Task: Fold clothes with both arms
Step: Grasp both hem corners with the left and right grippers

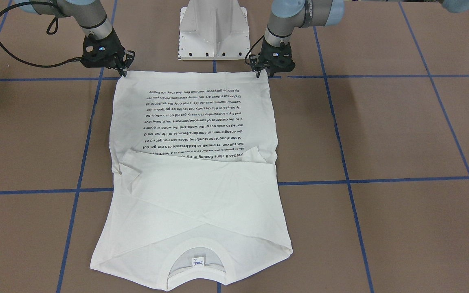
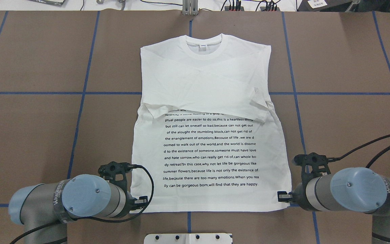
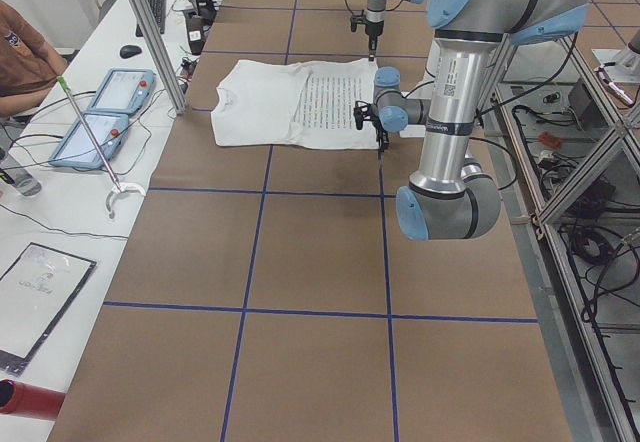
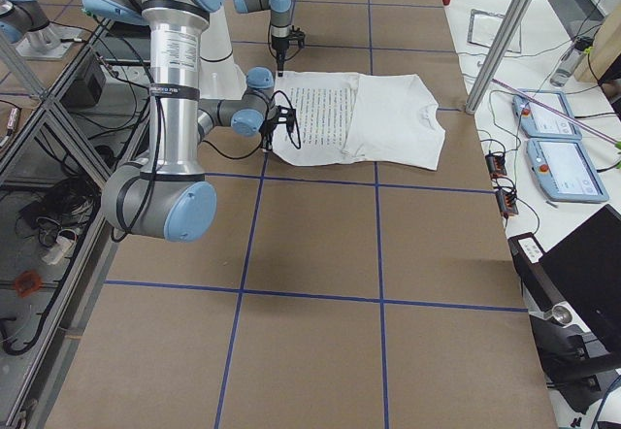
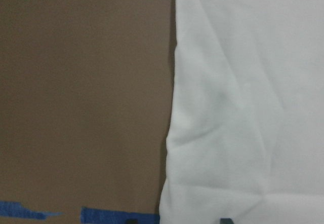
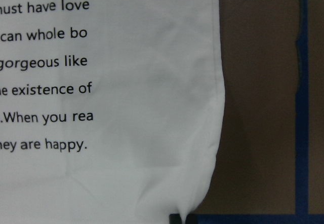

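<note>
The white T-shirt (image 2: 208, 78) lies flat on the brown table, collar (image 2: 204, 51) at the far side, both sleeves crossed over the chest, black text facing up. My left gripper (image 1: 265, 75) is down at the near hem corner on my left. In the left wrist view its fingertips (image 5: 225, 220) stand apart, one over the cloth (image 5: 243, 107) and one over bare table, so it is open. At the other near hem corner, my right gripper (image 1: 123, 72) has its fingers together, and the cloth (image 6: 152, 107) narrows into the tip (image 6: 176, 218).
The white pedestal base (image 1: 214, 36) stands just behind the hem, between the arms. Blue tape lines (image 2: 80, 93) grid the table. At the far side are a bench with two tablets (image 3: 115, 92), a metal post (image 3: 150, 32) and a person's arm (image 3: 25, 62).
</note>
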Available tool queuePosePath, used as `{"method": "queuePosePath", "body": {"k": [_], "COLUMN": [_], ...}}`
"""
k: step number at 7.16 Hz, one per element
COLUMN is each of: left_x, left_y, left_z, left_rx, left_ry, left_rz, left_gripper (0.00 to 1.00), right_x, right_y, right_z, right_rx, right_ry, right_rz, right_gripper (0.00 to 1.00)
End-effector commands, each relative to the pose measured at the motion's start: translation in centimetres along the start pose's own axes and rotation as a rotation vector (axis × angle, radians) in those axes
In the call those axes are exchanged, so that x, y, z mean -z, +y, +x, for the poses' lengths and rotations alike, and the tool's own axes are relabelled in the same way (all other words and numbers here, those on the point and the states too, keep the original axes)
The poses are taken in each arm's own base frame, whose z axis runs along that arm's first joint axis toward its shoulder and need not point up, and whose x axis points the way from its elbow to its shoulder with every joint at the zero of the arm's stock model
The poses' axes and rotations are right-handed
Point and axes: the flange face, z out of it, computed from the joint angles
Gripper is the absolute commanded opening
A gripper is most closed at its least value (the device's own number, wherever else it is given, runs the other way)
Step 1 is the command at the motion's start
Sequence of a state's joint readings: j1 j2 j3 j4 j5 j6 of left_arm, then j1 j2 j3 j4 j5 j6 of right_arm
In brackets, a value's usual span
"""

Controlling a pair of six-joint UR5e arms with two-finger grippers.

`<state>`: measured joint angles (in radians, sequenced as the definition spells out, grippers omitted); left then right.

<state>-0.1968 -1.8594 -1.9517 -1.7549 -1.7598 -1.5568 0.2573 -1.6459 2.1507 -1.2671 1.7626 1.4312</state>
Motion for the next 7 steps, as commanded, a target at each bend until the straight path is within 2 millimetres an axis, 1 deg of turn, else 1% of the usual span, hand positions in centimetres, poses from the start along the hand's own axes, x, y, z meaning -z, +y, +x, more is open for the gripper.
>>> {"method": "queuePosePath", "body": {"k": [1,2,3,4,5,7], "left_x": [-0.1,-0.1,-0.3,-0.3,-0.2,1.1], "left_y": [0.0,0.1,0.1,0.1,0.1,0.3], "left_z": [-0.1,-0.1,-0.1,0.0,0.1,0.6], "left_rx": [0.001,0.000,0.000,0.001,-0.001,-0.003], "left_ry": [-0.004,-0.004,-0.005,-0.005,-0.002,0.014], "left_rz": [-0.002,-0.003,-0.003,-0.003,-0.006,-0.009], "left_gripper": [0.44,0.41,0.28,0.04,0.00,0.00], "right_x": [0.2,0.1,0.1,0.2,0.1,0.4], "right_y": [0.0,0.0,0.0,-0.1,-0.1,-0.4], "right_z": [-0.1,-0.1,-0.1,0.0,0.0,0.0], "right_rx": [0.001,0.000,0.000,-0.001,-0.001,-0.006], "right_ry": [-0.004,-0.003,-0.003,-0.003,-0.001,-0.007], "right_rz": [0.001,0.001,0.001,0.002,0.002,0.003], "right_gripper": [0.00,0.00,0.00,0.00,0.00,0.00]}}
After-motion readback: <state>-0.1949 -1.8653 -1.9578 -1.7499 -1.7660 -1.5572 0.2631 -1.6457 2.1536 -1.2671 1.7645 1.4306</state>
